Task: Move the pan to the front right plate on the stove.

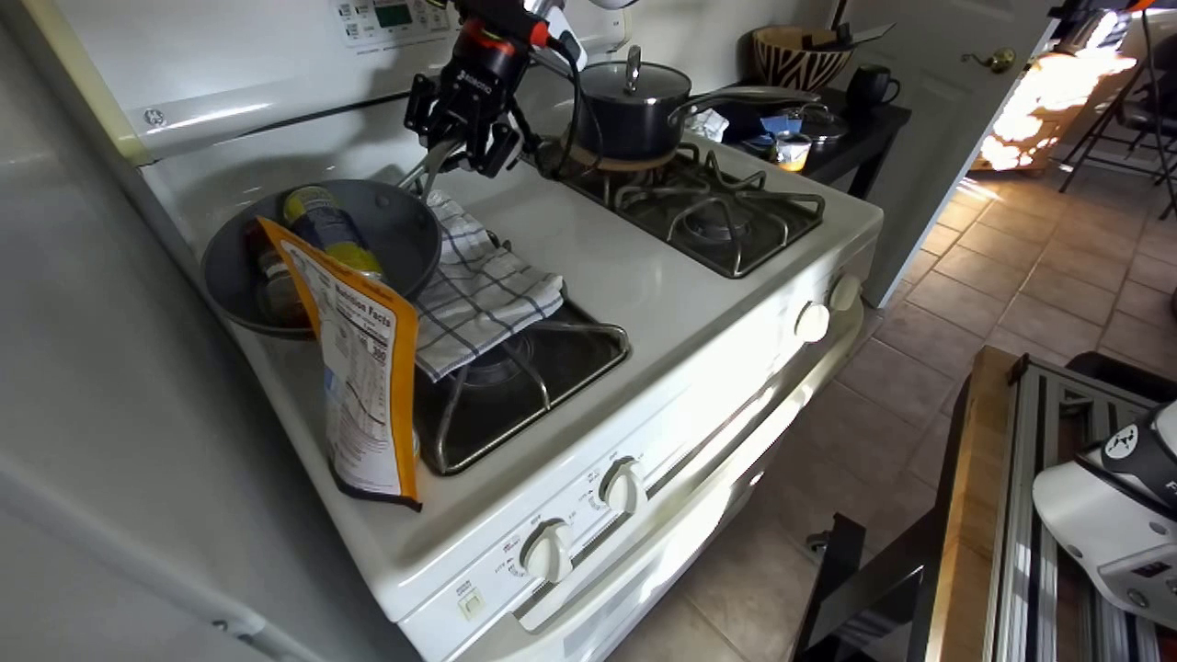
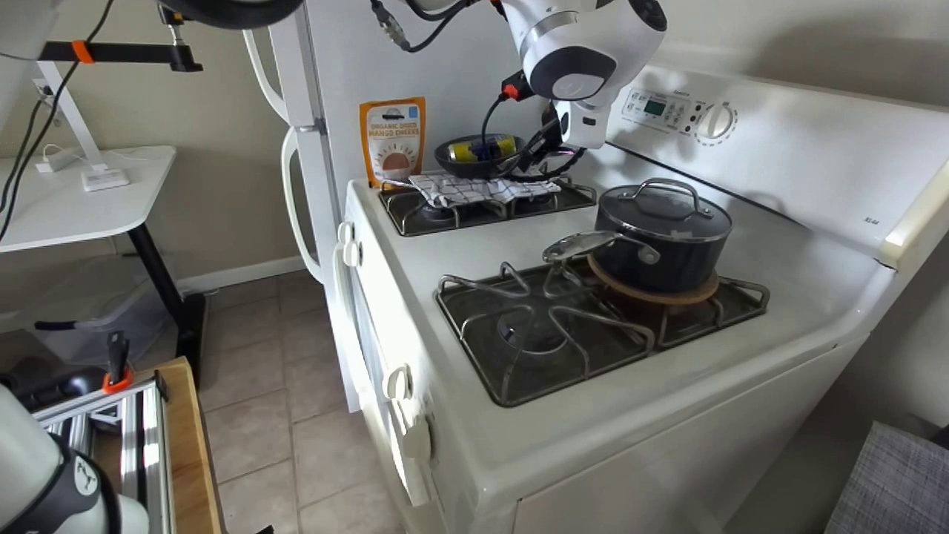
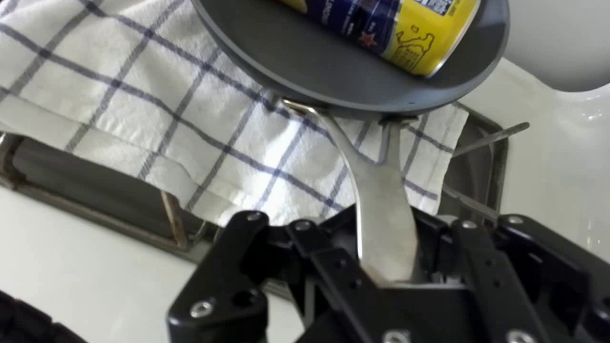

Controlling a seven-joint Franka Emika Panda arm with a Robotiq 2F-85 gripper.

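The pan (image 1: pixel 395 216) is a shallow dark grey frying pan over the back left of the stove (image 1: pixel 680 313), also in an exterior view (image 2: pixel 465 169). Its forked metal handle shows in the wrist view. A yellow and blue can (image 3: pixel 424 28) and a jar lie inside. My gripper (image 3: pixel 387 228) has its fingers against both sides of the handle and is shut on it. The pan is over a checked towel; I cannot tell whether it touches it. The front right plate (image 1: pixel 713 219) is a bare black grate, also in an exterior view (image 2: pixel 531 326).
A lidded pot (image 1: pixel 634 110) stands on a cork trivet on the back right grate, handle toward the front. A mango pouch (image 1: pixel 363 386) stands at the stove's left edge, beside the fridge (image 2: pixel 337 44). The towel (image 1: pixel 478 285) covers part of the left grates.
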